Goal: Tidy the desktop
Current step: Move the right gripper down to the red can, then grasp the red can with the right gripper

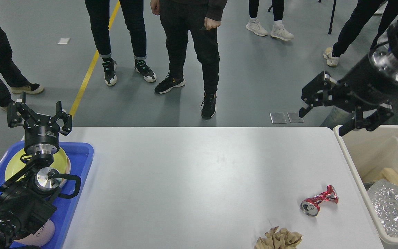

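Desktop: we see the white desktop (199, 180) filling the lower middle of our head view, mostly bare, its far edge running straight across and its near edge cut off by the view.
Beige bin: the bin (354, 162) stands against the desktop's right edge; inside it we see crinkled silver foil (394, 209) and a pale wooden piece (390, 174).
Blue tray: the tray (78, 173) sits at the desktop's left edge, near the far left corner; it holds a yellow plate (60, 162) and, at its near end, a pinkish cup (41, 233) partly hidden by our left arm.
Right gripper: our right gripper (323, 119) hangs in the air above the far right corner, just beyond the bin's far rim; its fingers are spread apart and hold nothing.
Left gripper: our left gripper (38, 114) stands raised over the tray's far end, at the far left corner; its fingers are parted and empty.
Crushed can: a red crushed can (318, 200) lies on its side near the right edge, beside the bin but apart from it.
Crumpled paper: a brown paper wad (278, 238) lies at the near edge, near the can but apart from it.
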Controlling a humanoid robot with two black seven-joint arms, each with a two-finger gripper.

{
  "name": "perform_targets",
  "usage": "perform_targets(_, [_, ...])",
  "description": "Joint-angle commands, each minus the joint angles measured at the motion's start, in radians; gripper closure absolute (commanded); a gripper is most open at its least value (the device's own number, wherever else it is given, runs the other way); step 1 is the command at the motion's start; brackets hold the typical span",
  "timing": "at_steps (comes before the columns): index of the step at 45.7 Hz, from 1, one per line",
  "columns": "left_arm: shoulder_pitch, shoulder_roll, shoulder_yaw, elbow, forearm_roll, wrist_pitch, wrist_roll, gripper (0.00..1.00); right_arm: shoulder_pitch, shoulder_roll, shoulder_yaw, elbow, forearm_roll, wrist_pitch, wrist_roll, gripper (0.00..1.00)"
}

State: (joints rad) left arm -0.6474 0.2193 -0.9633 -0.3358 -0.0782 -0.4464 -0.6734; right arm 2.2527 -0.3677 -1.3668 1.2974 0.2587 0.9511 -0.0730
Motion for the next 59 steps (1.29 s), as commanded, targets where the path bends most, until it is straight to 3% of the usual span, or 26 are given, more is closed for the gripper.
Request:
perform_targets(1, [0.0,0.0,0.0,0.0,0.0,0.0,0.0,0.04,-0.197,-0.037,0.015,-0.076,-0.001,-0.04,0.001,0.0])
perform_targets(11, [-0.001,0.0,0.001,0.0,0.0,0.0,0.0,0.04,-0.62,-0.045,0.092,-0.357,0.007,-0.118,-0.001,0.0])
perform_targets(22, [0.0,0.0,0.0,-0.002,0.0,0.0,0.0,0.04,-0.933,-0.046,0.27,-0.474,0.004,-0.264,-0.001,0.0])
perform_targets(40, [0.0,0.0,0.0,-0.002,0.0,0.0,0.0,0.04,-1.111,-0.02,0.402,-0.593,0.004,-0.356,-0.001,0.0])
perform_targets(59, [0.0,0.0,0.0,0.0,0.0,0.0,0.0,0.04,-1.159,-0.002,0.429,-0.592,0.004,-0.477,0.004,0.0])
